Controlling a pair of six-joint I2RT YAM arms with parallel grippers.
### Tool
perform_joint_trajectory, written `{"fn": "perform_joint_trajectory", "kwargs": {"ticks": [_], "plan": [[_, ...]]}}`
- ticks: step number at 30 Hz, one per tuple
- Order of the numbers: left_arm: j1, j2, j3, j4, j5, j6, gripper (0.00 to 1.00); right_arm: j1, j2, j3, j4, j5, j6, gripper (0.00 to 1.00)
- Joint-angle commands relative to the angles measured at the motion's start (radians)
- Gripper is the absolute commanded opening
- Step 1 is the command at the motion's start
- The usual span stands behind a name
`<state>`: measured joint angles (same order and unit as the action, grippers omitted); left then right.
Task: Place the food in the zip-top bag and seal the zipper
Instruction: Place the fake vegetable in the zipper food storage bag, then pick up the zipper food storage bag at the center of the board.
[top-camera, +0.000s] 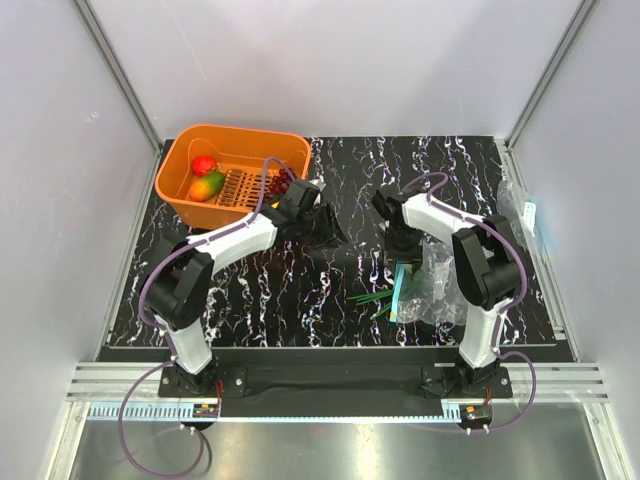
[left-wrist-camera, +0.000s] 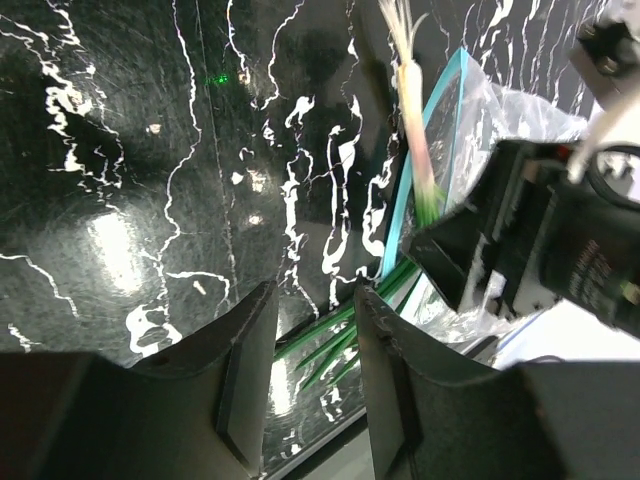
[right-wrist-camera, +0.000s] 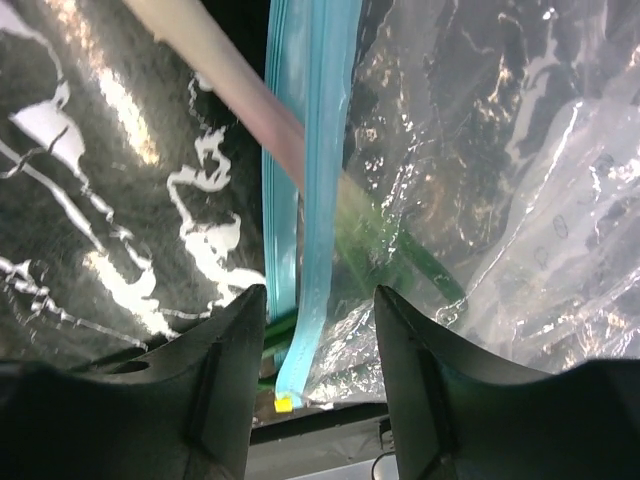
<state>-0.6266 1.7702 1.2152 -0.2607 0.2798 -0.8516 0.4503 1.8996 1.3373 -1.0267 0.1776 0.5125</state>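
The clear zip-top bag (top-camera: 432, 283) lies on the black mat at front right, its teal zipper (top-camera: 400, 290) facing left. The green chive bunch (top-camera: 372, 297) lies across the mouth, leaves sticking out to the left. My right gripper (top-camera: 403, 250) is open just above the mouth. In the right wrist view its jaws (right-wrist-camera: 320, 290) straddle the zipper (right-wrist-camera: 312, 190), with the chive stalk (right-wrist-camera: 225, 70) passing under it into the bag (right-wrist-camera: 500, 180). My left gripper (top-camera: 330, 232) is open and empty mid-mat, facing the bag (left-wrist-camera: 480, 110) and chives (left-wrist-camera: 340, 335). The apple (top-camera: 203, 165), mango (top-camera: 207, 185) and grapes (top-camera: 278, 185) sit in the basket. No lemon shows.
The orange slotted basket (top-camera: 180, 195) stands at the back left of the mat. Another clear plastic piece (top-camera: 522, 215) lies off the mat's right edge. White walls enclose the table on three sides. The right arm's wrist (left-wrist-camera: 545, 255) fills the right of the left wrist view.
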Motion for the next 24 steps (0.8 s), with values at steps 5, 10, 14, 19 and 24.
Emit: {"fn": "perform_joint_trajectory", "kwargs": {"ticks": [5, 10, 14, 19, 24], "plan": [[0.004, -0.063, 0.041, -0.032, -0.036, 0.101, 0.41, 0.008, 0.068, 0.010, 0.071, 0.054, 0.015, 0.57], [0.007, -0.083, 0.034, -0.054, -0.045, 0.124, 0.41, 0.011, 0.137, 0.039, 0.071, 0.089, 0.018, 0.58], [0.013, -0.092, 0.032, -0.060, -0.045, 0.134, 0.41, 0.018, 0.176, 0.039, 0.068, 0.126, 0.038, 0.54], [0.019, -0.092, 0.030, -0.063, -0.037, 0.143, 0.41, 0.024, 0.191, 0.025, 0.076, 0.163, 0.052, 0.31], [0.022, -0.095, 0.030, -0.069, -0.030, 0.155, 0.40, 0.027, 0.191, 0.003, 0.102, 0.197, 0.054, 0.13]]}}
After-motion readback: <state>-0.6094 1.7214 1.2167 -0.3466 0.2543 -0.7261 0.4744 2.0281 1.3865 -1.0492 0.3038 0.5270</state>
